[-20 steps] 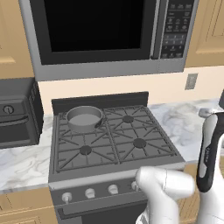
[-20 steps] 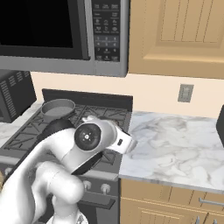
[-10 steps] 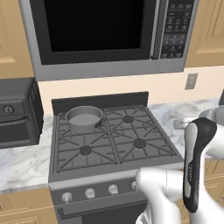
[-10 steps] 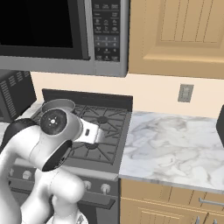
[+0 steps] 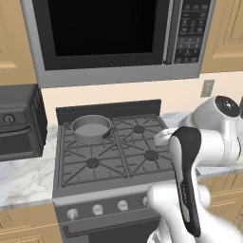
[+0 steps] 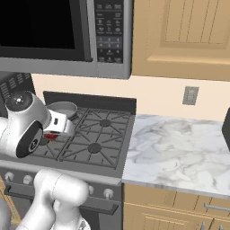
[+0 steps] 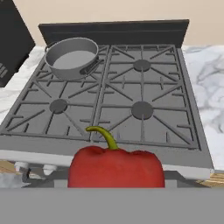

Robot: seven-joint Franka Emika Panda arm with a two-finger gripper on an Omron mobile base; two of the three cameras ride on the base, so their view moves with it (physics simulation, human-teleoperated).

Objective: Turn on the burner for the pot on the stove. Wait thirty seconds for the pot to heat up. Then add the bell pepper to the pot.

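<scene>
- Your bell pepper (image 7: 116, 166) sits right at the pincer in the hand view, stem up and its red body low in front of the stove's front edge; a red patch under the wrist in the right base view looks like the same pepper (image 6: 50, 136).
- The pincer's fingers show on either side of the pepper. I judge the pincer part-open and clamped on the pepper, since it rides with the hand clear of any surface.
- It is carried there, I judge, because the last step is to drop it in the pot.
- The pot (image 7: 72, 57) stands on the stove's back-left burner, handle pointing toward the stove's middle, hollow and with nothing in it; the pepper is well apart from it, across the stove toward the front.
- The stove (image 5: 114, 156) shows no flame that I can make out, so you cannot confirm from here that the burner is lit.
- Count: one pepper, one pot, four burners, and at least three pale knobs (image 5: 97, 209) along the stove's front; the arm hides the rest.
- Beyond the stove: one toaster oven (image 5: 19, 123) to its left, one microwave (image 5: 114, 38) above it, and marble worktop (image 6: 175, 148) on both sides.
</scene>
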